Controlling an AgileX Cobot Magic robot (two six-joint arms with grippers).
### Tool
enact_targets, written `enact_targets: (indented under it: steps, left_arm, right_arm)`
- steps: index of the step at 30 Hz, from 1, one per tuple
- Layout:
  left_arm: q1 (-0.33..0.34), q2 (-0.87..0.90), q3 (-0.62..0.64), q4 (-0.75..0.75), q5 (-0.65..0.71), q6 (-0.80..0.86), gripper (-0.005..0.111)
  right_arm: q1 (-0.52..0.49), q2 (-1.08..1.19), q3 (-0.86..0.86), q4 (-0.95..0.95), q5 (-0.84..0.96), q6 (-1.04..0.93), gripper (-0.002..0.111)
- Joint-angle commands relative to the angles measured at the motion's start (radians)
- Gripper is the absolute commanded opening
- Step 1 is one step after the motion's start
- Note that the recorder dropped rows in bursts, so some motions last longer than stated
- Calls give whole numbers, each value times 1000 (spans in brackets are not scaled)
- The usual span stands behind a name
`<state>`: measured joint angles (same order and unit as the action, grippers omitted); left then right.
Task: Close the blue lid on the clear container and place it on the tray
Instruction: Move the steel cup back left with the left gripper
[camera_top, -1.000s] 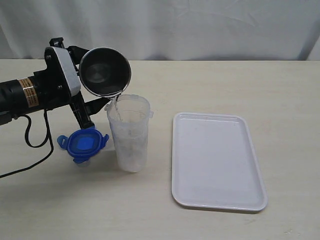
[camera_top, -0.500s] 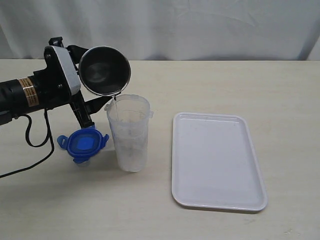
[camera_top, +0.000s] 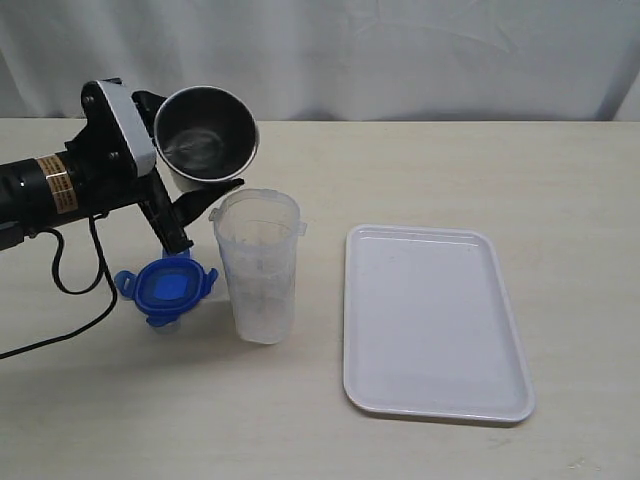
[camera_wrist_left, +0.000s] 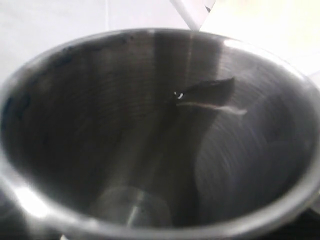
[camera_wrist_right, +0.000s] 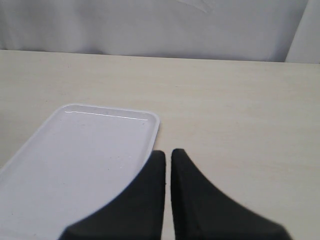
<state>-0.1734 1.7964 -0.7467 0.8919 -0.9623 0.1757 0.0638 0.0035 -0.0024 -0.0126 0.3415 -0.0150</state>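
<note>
The left gripper (camera_top: 178, 175) is clamped around the steel cup (camera_top: 207, 140), holding it tilted in the air above the left part of the tabletop (camera_top: 560, 180), just up and left of the clear container (camera_top: 258, 265). The container stands upright, left of the tabletop's middle, with liquid in it. The blue lid (camera_top: 167, 288) lies flat just beside it, toward the left edge, and the tray (camera_top: 350, 320) sits apart to the right, bare. The right gripper (camera_wrist_right: 168, 165) is pinched closed on nothing, with the tray's corner in front of it.

Here's the danger: that cup hangs close to the container's rim, and a tall, narrow tumbler tips easily. A careless swing down or across could nudge it and spill everything. The wrist view hints at a film of liquid inside the cup, so drips onto the lid are possible too. And the lid cannot be picked up by the left gripper until the cup is set down.

Compared with a second ago, the thin stream into the container has stopped, the cup has rocked back from its rim, and the left gripper has turned slightly. Lid, container and tray haven't budged.
</note>
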Motion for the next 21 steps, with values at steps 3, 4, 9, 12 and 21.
enact_targets:
  steps: [3,4,9,12,21]
  left_arm:
    - [-2,-16,-15,-94,-84,-298,0]
    - [-2,-16,-15,-105,-91,-340,0]
    - [-2,-16,-15,-183,-84,-461,0]
    - [-2,-16,-15,-293,-46,-497,0]
    - [63,-3,-148,-354,197,-591,0]
  right_arm:
    - [-3,-4,2,1,0,2,4]
    - [-3,-4,2,1,0,2,4]
    - [-3,-4,2,1,0,2,4]
    - [-3,-4,2,1,0,2,4]
    - [-3,-4,2,1,0,2,4]
